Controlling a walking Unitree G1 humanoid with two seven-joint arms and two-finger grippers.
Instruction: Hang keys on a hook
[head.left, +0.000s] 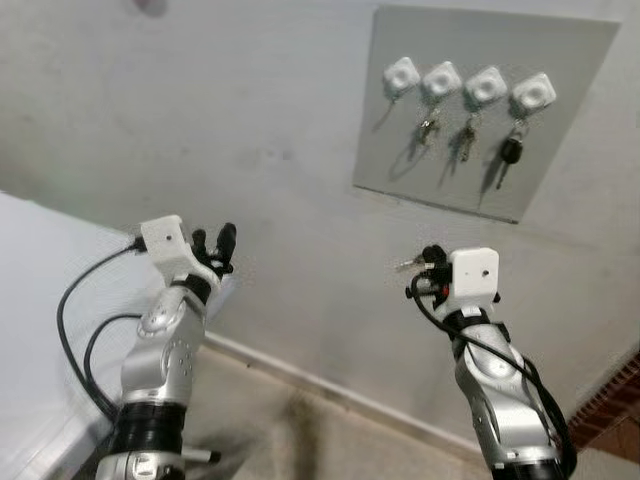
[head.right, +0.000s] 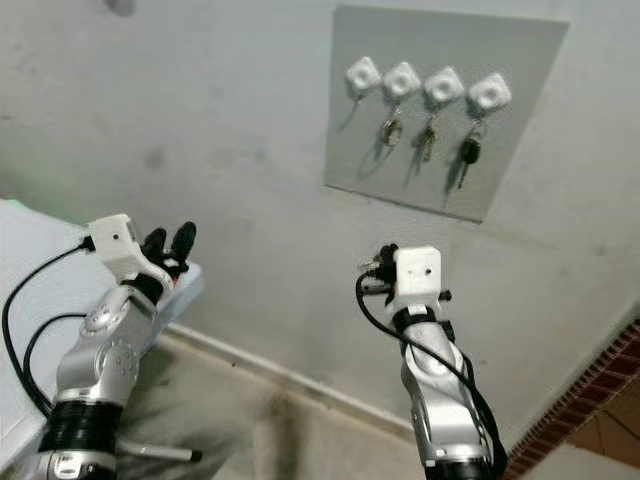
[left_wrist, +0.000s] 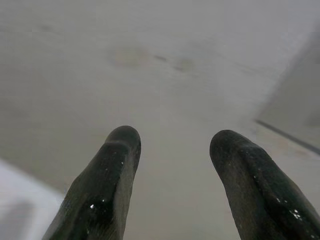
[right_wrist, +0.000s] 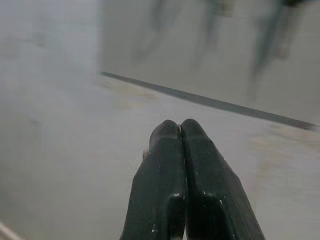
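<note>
A grey board (head.left: 560, 120) on the wall carries a row of white hooks. The leftmost hook (head.left: 400, 75) is bare. Two hooks beside it hold small key bunches (head.left: 428, 130), and the rightmost holds a black-headed key (head.left: 510, 152). My right gripper (head.left: 430, 257) is raised below the board, short of the wall. It is shut, and a silver bit of the keys (head.left: 404, 265) sticks out to its left. In the right wrist view the fingers (right_wrist: 165, 150) are pressed together and point at the board's lower edge. My left gripper (head.left: 218, 240) is raised at the left, open and empty, facing bare wall.
A white counter (head.left: 40, 300) runs along the left under my left arm. A pale baseboard (head.left: 330, 385) meets a beige floor (head.left: 300, 440) below. Red brick flooring (head.left: 615, 405) shows at the lower right. The wall between the arms is bare.
</note>
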